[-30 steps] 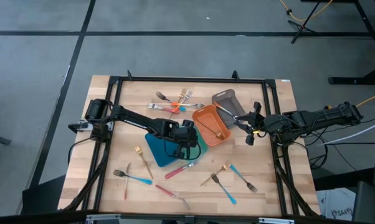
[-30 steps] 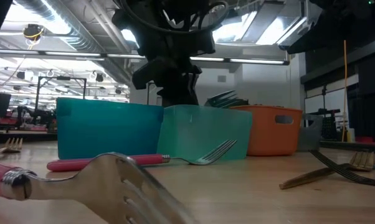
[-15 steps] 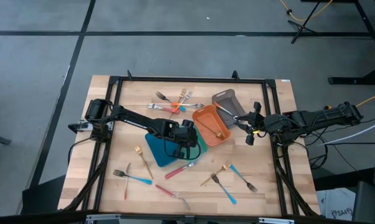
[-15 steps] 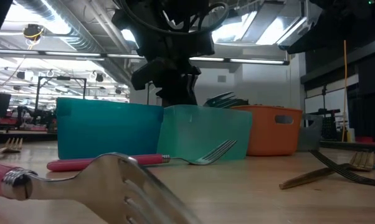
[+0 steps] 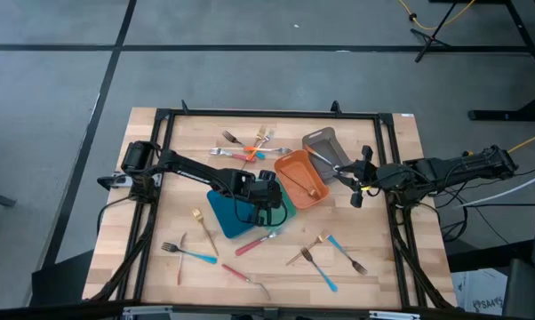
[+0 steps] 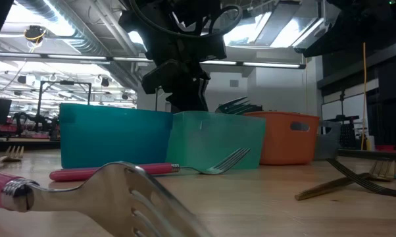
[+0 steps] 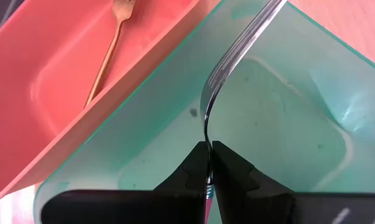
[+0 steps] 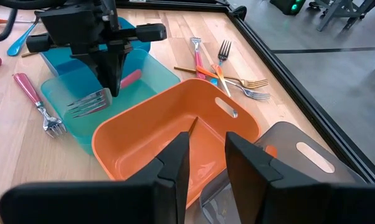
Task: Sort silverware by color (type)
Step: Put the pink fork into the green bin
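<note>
Left fingers clamped on a silver fork over the teal tray.

The left gripper (image 7: 208,155) pinched the thin handle of a curved, shiny metal fork (image 7: 228,62), its tines over the translucent teal tray (image 7: 287,124). Beside it sat the glossy orange tray (image 5: 302,178) with one slim gold fork (image 7: 109,46) inside. The right gripper (image 8: 206,152) hung above the orange tray's edge, fingers apart, holding nothing. More slim forks lay scattered on the pale wooden tabletop (image 5: 374,231).
</note>
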Controlling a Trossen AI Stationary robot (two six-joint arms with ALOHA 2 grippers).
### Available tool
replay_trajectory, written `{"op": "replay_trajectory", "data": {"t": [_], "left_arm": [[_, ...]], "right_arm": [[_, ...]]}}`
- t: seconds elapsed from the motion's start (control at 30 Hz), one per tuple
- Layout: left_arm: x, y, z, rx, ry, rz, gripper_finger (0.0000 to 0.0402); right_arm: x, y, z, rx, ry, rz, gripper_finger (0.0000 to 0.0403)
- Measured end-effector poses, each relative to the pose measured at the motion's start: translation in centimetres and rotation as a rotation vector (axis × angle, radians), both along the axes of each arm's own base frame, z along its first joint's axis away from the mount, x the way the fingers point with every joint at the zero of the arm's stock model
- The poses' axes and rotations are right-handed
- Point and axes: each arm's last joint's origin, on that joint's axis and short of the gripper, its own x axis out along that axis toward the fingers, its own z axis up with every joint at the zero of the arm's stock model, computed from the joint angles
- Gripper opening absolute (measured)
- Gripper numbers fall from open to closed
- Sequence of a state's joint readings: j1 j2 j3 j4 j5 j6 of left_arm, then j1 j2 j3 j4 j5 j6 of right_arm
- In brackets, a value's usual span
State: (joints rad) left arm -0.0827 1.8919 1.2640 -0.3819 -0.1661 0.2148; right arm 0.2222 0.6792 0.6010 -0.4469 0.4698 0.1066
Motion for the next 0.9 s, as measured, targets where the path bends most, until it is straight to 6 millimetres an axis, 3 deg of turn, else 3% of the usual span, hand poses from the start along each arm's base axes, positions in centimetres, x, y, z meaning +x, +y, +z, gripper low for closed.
{"op": "replay_trajectory", "data": {"t": [0.9], "left_arm": [[0.0,0.22,0.04,0.039,-0.005,0.033,0.0012]], "right_arm": [[0.0,0.0,0.0,0.0,0.0,0.0,0.0095]]}}
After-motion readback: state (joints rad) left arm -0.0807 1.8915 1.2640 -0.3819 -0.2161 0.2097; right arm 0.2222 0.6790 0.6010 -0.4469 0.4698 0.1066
